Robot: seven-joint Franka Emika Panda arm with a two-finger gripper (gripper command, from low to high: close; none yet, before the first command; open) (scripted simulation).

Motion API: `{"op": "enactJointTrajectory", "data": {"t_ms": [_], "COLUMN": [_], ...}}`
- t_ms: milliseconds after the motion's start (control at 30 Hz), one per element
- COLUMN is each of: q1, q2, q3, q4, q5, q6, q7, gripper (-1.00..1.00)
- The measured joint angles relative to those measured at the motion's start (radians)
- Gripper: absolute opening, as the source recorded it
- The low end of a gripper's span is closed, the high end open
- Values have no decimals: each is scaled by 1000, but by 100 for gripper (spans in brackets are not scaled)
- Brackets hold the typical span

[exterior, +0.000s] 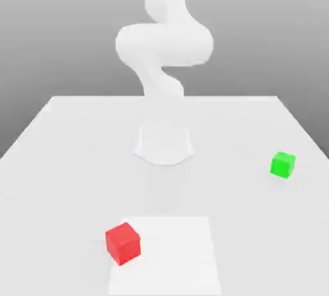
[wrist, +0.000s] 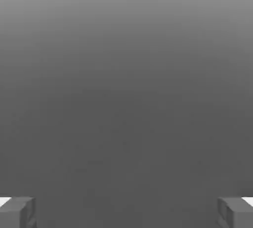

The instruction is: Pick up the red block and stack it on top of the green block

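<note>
You see the flat white bench point(exterior: 58, 160) carrying everything. The white robot arm point(exterior: 164, 44) rises from its round base at the bench's middle. The small matte red block point(exterior: 123, 243) sits near the front, toward the exterior view's left. The smaller matte green block point(exterior: 283, 164) sits well apart from it, toward the exterior view's right. In the hand view the gripper point(wrist: 126, 212) has its jaws spread wide, grasping nothing.
</note>
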Motion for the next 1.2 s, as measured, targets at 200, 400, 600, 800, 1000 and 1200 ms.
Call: {"op": "enactJointTrajectory", "data": {"t_ms": [200,400,600,800,1000,1200], "q1": [20,33,38,-15,-53,-46], "q2": [223,439,659,880,986,941], "q3": [-70,-143,-202,-149,-99,-112], "q4": [-98,-193,-289,-327,-311,-319], "q5": [-49,-55,1,122,177,150], "q6": [117,230,345,489,576,537], "q7": [-186,-397,-652,-859,-903,-883], "gripper": [0,0,0,0,-100,-100]}}
